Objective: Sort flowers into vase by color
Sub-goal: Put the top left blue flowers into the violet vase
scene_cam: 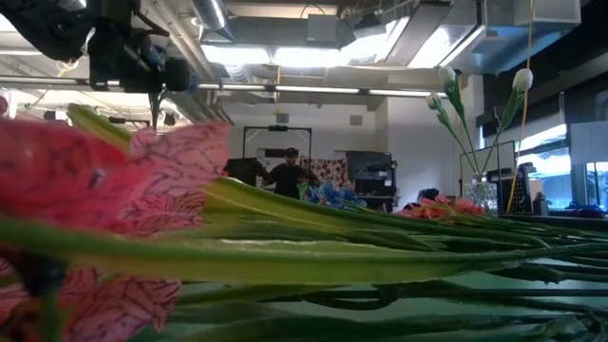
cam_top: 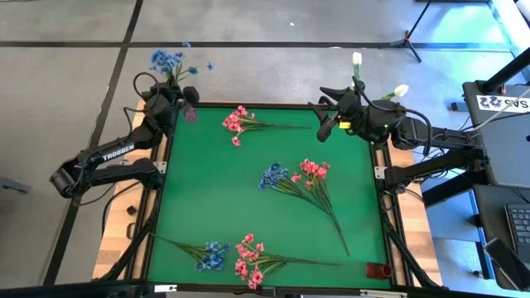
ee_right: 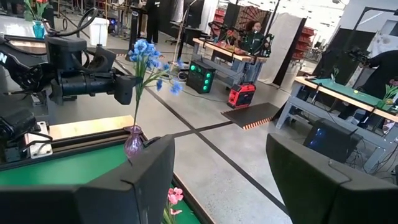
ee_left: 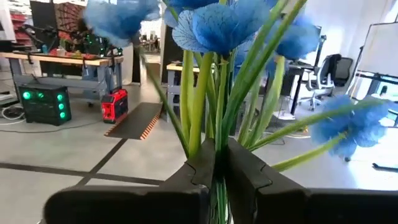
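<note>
At the table's back-left corner, the left gripper (ee_left: 219,180) has its fingers nearly pressed together on the green stems of a blue flower spray (cam_top: 168,60), which stands in a small purple vase (ee_right: 134,141) at the mat's edge. In my view the step in hand is the release: part the fingers w/o dragging the stems, back straight off so the narrow vase doesn't tip, and check the blooms sit upright before leaving. The right gripper (ee_right: 221,180) waits at the back-right corner, fingers spread wide and holding nothing, beside the white buds (cam_top: 357,60) already standing in their clear vase (scene_cam: 482,195). On the green mat (cam_top: 207,199) lie more sprays: pink (cam_top: 235,122) near the back, blue (cam_top: 272,175) and pink (cam_top: 313,169) mid-table, blue (cam_top: 212,255) and pink (cam_top: 250,263) at the front. Readable writing: "TROSSEN" (cam_top: 117,152) on the left arm; a white label (cam_top: 502,103) at far right is only partly legible.
</note>
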Available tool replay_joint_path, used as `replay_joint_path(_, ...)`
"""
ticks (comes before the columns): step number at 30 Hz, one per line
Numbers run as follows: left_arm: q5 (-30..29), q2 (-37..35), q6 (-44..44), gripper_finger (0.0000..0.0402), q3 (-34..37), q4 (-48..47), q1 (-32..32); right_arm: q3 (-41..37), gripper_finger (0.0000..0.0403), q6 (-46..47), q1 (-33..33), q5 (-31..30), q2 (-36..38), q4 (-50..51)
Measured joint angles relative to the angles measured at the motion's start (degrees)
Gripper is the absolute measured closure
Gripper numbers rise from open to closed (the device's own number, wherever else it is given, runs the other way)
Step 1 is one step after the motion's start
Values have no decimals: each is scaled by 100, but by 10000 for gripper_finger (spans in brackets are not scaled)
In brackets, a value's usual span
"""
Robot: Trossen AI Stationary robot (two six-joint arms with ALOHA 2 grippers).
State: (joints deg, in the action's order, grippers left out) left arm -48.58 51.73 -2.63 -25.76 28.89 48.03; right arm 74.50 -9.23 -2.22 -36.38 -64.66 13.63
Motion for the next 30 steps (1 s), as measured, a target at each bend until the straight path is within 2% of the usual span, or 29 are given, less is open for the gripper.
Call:
replay_joint_path(10,-104,4,-79,331,0,-549,2,0,150,-2,0,0,0,-4)
replay_joint_path(18,-168,2,-880,325,0,-1396,-20,0,150,41,0,0,0,-4)
replay_joint_path(23,67,-58,-1024,325,-10,-1836,-20,0,150,51,-2,-3,0,-43)
replay_joint_path(30,429,-144,-1641,319,-387,-3108,98,0,150,337,-2,-9,2,-54)
